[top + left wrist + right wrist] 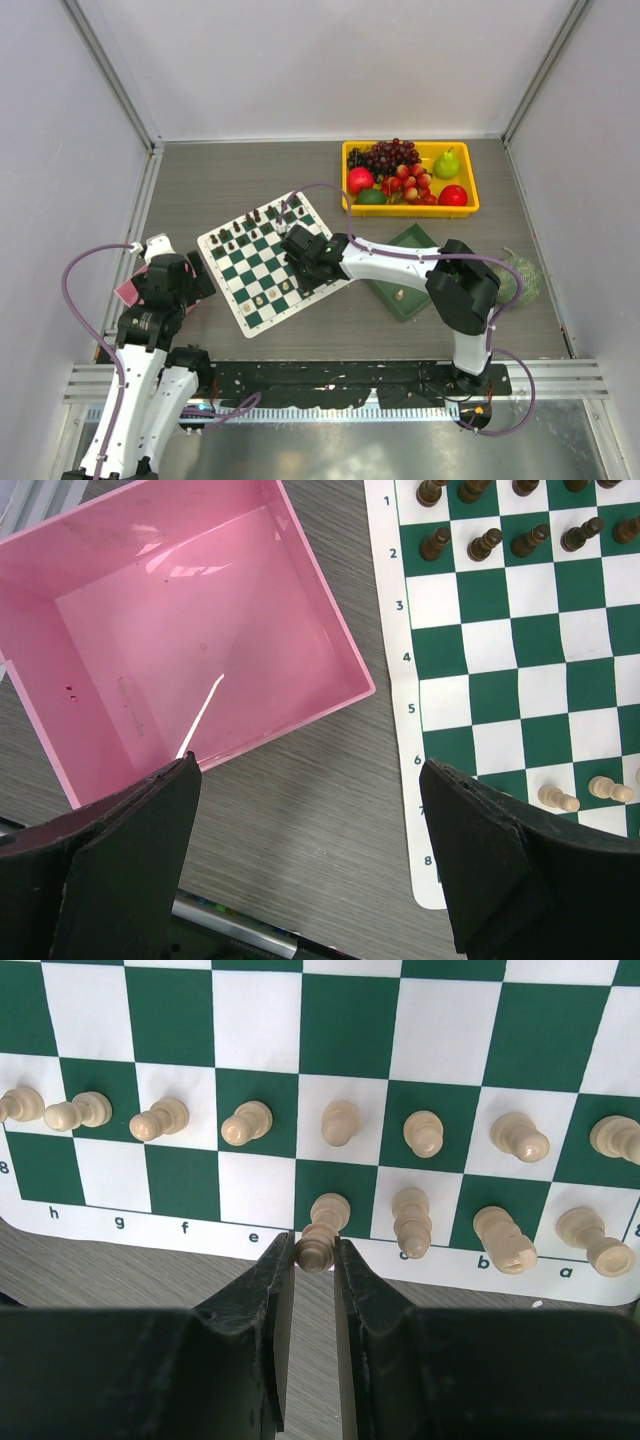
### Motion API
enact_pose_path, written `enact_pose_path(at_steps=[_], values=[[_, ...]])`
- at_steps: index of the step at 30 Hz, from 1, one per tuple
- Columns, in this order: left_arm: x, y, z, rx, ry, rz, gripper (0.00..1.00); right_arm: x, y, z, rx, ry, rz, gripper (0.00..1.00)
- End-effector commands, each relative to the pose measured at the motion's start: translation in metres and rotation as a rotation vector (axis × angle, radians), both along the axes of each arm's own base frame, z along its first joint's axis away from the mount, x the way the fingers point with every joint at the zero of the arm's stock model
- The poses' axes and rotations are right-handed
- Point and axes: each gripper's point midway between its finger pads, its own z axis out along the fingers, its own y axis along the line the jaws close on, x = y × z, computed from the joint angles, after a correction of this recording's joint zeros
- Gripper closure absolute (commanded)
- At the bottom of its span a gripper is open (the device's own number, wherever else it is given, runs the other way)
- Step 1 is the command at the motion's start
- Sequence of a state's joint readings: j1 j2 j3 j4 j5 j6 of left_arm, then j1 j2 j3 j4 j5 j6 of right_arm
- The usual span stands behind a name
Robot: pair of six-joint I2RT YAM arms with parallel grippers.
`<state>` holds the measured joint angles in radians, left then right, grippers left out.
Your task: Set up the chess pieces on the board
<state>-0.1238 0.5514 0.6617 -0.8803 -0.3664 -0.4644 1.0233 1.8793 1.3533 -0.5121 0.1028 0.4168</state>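
- Left claw released, jaws spread wide, above bare table, between a pink box and the white border of the board.
- Pink box open-topped, one corner right by that border; touching or not, cannot tell.
- Right claw clenched on a cream piece, gripped by the head at the board's near edge, base over the green edge square between the letters e and c.
- In the same edge row, three more cream chess pieces on toward the letter a.
- One row farther in, eight cream pawns side by side, one to a square.
- Across the board, dark pieces in the two far rows.
- Right of the board, a plain green tray partly under the right arm, one small pale piece on it.
- Farthest back, a yellow basket with dark grapes, a green pear and red fruit.
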Motion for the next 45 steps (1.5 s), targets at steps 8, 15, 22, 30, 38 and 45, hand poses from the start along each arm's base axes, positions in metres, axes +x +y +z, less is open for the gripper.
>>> enact_pose_path(at_steps=[8, 15, 22, 30, 38, 45], values=[[0.008, 0.001, 0.013, -0.001, -0.054, 0.005, 0.01, 0.011, 0.011, 0.017, 0.041, -0.053, 0.002, 0.75], [0.008, 0.001, 0.013, -0.001, -0.051, 0.005, 0.01, 0.011, 0.014, 0.03, 0.071, -0.062, 0.007, 0.59], [0.008, 0.001, 0.012, 0.0, -0.049, 0.004, 0.01, 0.013, 0.014, 0.068, 0.128, -0.109, 0.008, 0.52], [0.009, 0.0, 0.013, -0.001, -0.052, 0.004, 0.01, 0.033, -0.042, 0.119, 0.159, -0.242, -0.145, 0.49], [0.008, 0.0, 0.012, -0.003, -0.052, 0.003, 0.01, 0.049, -0.145, 0.102, 0.124, -0.248, -0.38, 0.48], [0.008, 0.0, 0.012, -0.003, -0.052, 0.001, 0.01, 0.052, -0.19, 0.08, 0.116, -0.209, -0.466, 0.46]])
